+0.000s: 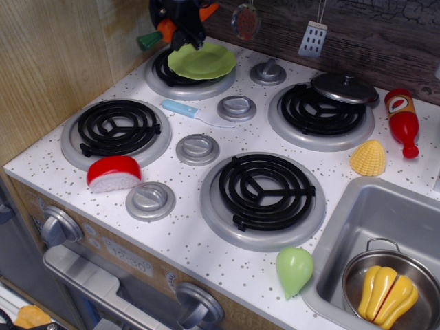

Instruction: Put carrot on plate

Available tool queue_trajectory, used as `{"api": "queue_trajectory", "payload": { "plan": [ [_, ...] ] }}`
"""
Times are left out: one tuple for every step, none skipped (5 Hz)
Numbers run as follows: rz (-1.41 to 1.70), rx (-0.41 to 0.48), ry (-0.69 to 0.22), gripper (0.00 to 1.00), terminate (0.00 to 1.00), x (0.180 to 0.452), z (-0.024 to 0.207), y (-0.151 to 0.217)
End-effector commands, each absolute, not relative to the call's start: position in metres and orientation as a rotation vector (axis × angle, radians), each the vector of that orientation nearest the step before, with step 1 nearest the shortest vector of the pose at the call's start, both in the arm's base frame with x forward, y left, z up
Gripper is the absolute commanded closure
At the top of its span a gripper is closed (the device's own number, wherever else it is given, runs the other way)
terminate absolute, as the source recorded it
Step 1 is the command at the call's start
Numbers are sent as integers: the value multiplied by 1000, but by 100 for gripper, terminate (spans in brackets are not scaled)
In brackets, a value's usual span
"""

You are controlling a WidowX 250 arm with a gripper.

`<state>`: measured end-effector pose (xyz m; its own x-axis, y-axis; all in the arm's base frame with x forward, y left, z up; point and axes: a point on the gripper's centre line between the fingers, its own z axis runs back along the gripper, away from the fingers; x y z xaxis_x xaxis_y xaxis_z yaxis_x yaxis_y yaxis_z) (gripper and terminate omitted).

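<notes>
Your claw [180, 24] pinches carrot [165, 29] crosswise, above far-left edge of plate [201, 61]. Release here risks carrot rolling onto tabletop [180, 227].

Colours and patterns. Far left: a black gripper [180, 20] is showing an orange carrot [167, 28] with a dark green stem end; just beside it a lime-green plate [202, 61] is lying on a black coiled burner [162, 67] ringed in silver. The countertop [185, 237] is appearing white with fine dark speckles. Near left, a red-and-white toy [114, 173]; centre, a pale blue utensil handle [180, 108]. Right: a red ketchup bottle [403, 122], a yellow ribbed toy [368, 157], a pale green pear-shaped toy [294, 270], a silver sink [357, 213].
</notes>
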<state>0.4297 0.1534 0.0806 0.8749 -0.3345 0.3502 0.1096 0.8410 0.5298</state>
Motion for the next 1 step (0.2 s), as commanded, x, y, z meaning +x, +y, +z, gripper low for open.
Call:
{"api": "queue_trajectory", "payload": {
  "plan": [
    [-259,545,-516,0,100,437,102,157]
  ]
}}
